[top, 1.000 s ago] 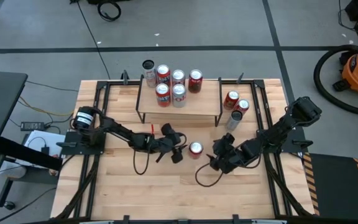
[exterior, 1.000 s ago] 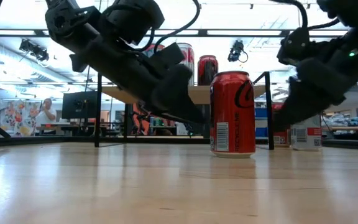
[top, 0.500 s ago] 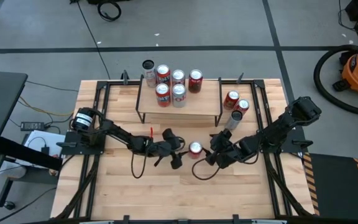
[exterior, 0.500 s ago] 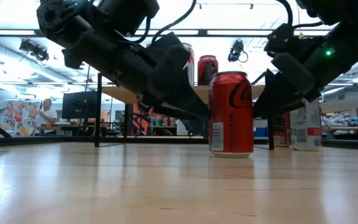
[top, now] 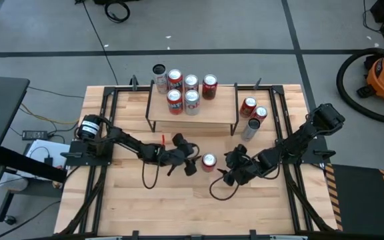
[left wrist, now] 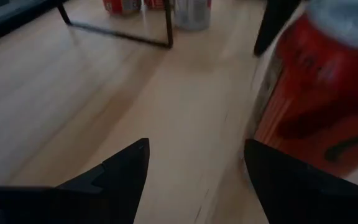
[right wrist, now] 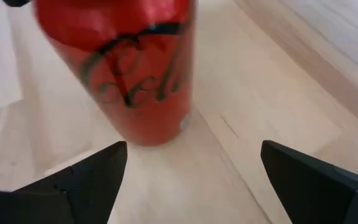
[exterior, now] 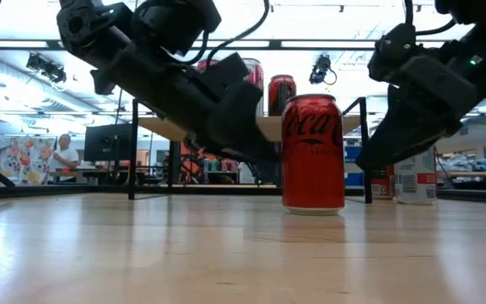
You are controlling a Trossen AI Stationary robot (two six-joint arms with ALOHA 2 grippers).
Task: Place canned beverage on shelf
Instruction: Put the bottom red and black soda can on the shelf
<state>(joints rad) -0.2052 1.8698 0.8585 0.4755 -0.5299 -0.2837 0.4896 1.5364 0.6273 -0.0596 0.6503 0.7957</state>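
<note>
Both grippers stood spread and empty. Right gripper (top: 228,168) faced the red can (top: 209,161), which stood upright on the tabletop (top: 179,213) in front of the shelf (top: 222,107); left gripper (top: 191,161) sat just beside it. Versus half a second earlier, the right gripper had backed off slightly and the can's logo faced the low camera.

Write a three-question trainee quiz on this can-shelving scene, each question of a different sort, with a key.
1. True or false: the red can on the tabletop stands upright between the left gripper and the right gripper.
2. Multiple choice: how many cans stand on the shelf? A) two B) six C) eight
3. Fill in: the fingers of both grippers are ____, and neither holds the can.

Key: 1 true. 2 B: six cans crowd the shelf's left end, while three more cans stand on the table to its right. 3 open: both wrist views show the fingers spread, with the red can ahead of them.
</note>
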